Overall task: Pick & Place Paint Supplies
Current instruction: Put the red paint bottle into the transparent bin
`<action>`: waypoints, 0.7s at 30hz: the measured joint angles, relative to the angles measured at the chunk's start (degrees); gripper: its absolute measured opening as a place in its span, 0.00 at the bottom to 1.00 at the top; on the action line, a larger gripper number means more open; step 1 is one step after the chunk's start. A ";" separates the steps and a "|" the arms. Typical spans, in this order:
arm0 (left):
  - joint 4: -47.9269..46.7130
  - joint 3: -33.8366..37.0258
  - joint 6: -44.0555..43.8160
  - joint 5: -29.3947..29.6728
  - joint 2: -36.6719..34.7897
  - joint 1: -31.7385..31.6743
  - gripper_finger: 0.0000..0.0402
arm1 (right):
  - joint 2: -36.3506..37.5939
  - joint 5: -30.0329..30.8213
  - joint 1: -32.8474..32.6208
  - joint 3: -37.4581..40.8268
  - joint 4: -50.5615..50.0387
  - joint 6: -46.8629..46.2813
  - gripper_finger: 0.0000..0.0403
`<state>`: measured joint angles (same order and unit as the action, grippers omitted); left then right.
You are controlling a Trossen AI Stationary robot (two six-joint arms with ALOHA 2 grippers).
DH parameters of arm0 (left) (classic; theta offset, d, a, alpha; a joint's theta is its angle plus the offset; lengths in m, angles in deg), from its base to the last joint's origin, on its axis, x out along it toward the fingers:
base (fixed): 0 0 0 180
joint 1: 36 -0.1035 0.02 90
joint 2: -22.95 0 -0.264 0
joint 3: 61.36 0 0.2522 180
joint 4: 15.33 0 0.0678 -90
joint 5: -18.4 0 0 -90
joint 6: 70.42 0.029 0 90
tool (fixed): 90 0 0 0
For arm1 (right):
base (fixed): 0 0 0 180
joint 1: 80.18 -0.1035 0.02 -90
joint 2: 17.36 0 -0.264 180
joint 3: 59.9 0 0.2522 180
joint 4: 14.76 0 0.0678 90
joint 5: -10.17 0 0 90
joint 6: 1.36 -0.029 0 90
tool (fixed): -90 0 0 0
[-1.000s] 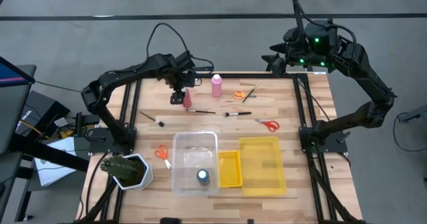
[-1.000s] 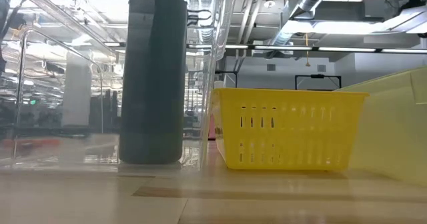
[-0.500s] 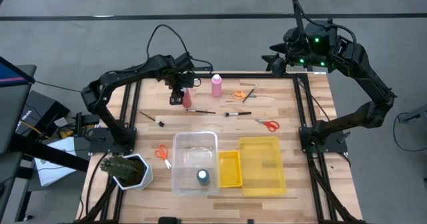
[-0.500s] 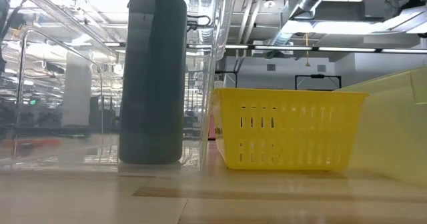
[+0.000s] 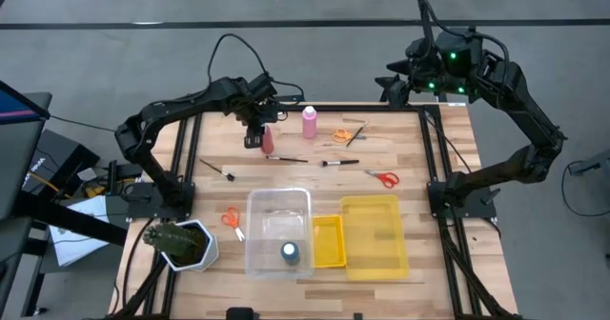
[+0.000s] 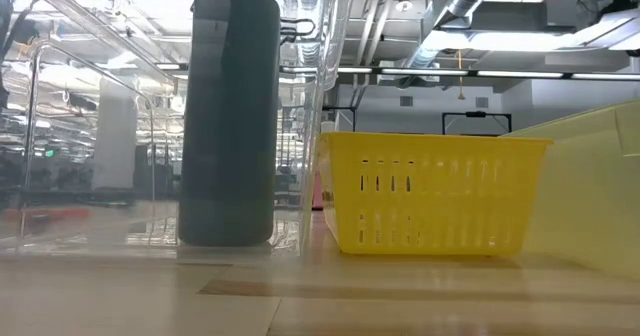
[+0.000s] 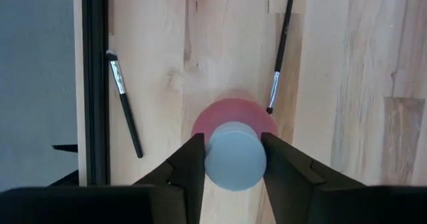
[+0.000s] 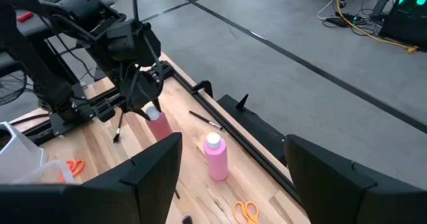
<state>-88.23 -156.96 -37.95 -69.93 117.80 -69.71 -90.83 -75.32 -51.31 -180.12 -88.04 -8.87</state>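
The red paint bottle [image 7: 233, 139] stands upright with its pale cap squarely between the left jaws, both fingers pressed against the cap's sides. The pink paint bottle [image 5: 310, 122] stands upright, white-capped, near those jaws. A dark blue bottle [image 5: 290, 252] stands well apart from them. Thin dark-handled paintbrushes [image 7: 281, 48] lie flat on the counter on either side of the jaws. Three pairs of orange- and red-handled scissors [image 5: 383, 178] lie flat, farther off.
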 joint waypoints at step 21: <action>-3.02 -0.33 -6.56 4.78 -5.17 0.28 0.28 | 0.00 0.01 0.61 0.00 0.02 -0.04 0.65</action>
<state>-91.25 -157.29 -44.51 -65.15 112.62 -69.43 -90.83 -75.31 -50.70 -180.12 -88.02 -8.91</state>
